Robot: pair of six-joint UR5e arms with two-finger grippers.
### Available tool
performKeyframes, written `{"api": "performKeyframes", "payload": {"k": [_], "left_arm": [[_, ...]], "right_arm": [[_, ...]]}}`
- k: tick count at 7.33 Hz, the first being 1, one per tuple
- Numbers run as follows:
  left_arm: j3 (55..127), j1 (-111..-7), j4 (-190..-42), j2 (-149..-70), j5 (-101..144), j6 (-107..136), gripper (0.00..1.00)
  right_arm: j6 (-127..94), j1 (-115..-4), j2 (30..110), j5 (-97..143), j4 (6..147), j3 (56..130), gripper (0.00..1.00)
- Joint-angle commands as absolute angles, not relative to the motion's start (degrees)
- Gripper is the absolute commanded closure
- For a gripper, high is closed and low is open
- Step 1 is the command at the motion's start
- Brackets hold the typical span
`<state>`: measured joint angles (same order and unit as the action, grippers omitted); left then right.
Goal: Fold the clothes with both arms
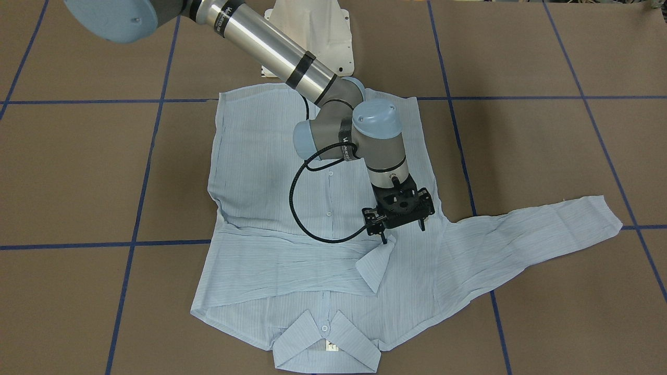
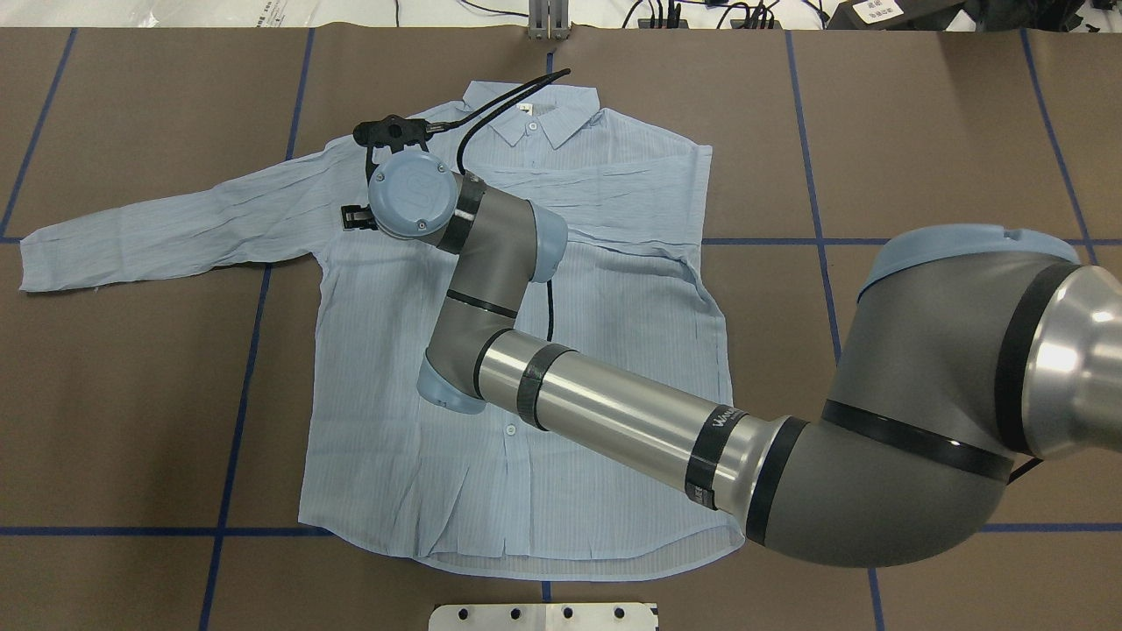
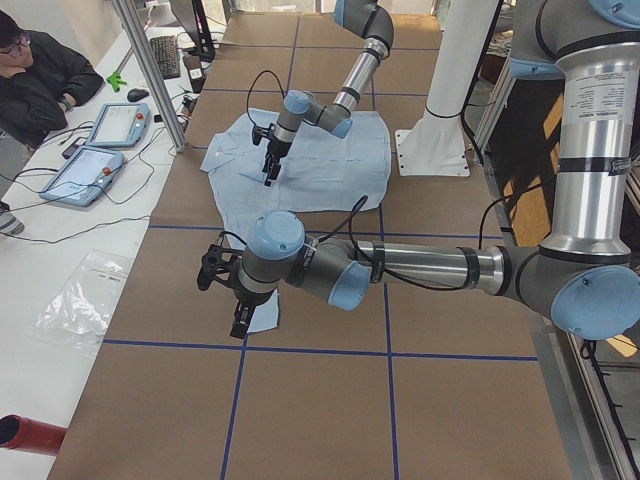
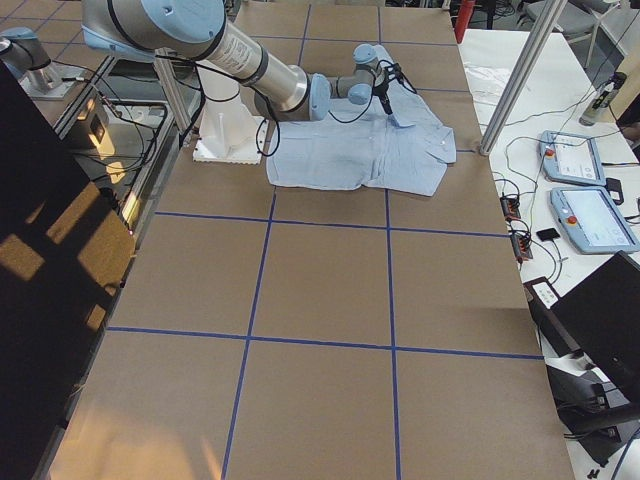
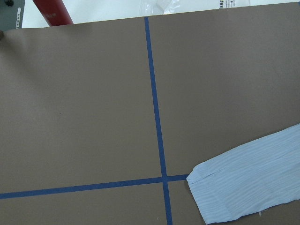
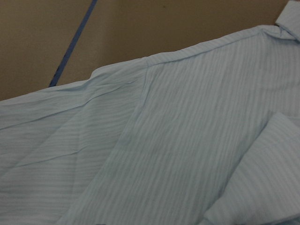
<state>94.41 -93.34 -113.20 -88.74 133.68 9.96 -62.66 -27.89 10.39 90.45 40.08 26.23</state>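
The light blue striped shirt (image 1: 271,172) lies face up and buttoned on the brown table, collar (image 1: 325,341) away from the robot. One sleeve is folded across the chest, its cuff (image 1: 376,265) resting near the middle. The other sleeve (image 1: 536,229) stretches out flat. My right arm (image 2: 614,421) reaches over the shirt, and my right gripper (image 1: 404,232) points down, open, just above the folded cuff, with one fingertip at the cuff's edge. My left gripper (image 3: 225,290) hovers over the outstretched sleeve's cuff (image 5: 248,185); I cannot tell whether it is open or shut.
The white pedestal base (image 1: 312,31) stands by the shirt's hem. Blue tape lines (image 2: 237,377) grid the brown table cover. A person (image 3: 40,80) sits at a side table with teach pendants (image 3: 110,125). A red cylinder (image 5: 51,11) lies off the table's end.
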Motion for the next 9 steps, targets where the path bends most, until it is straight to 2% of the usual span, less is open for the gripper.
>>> {"api": "performKeyframes", "payload": {"k": [1,5,7,9], "left_arm": [[94.5,-93.3,-113.2,-88.8,133.6,9.9,0.01],[95.3,-93.3,-113.2,-88.7,133.7,11.2,0.01],[95.4,-92.0,-116.0,-88.0,132.5,17.0,0.01],[94.8,-86.8,-124.3,-85.4,127.8,28.4,0.01]], "right_arm": [[-62.8,-26.5,8.0,88.9,38.9,26.1,0.07],[-67.3,-25.9,6.7,88.1,39.7,27.9,0.07],[-68.6,-29.8,6.9,94.3,60.4,40.5,0.07],[-68.0,-34.6,10.3,101.6,70.9,48.5,0.03]]}}
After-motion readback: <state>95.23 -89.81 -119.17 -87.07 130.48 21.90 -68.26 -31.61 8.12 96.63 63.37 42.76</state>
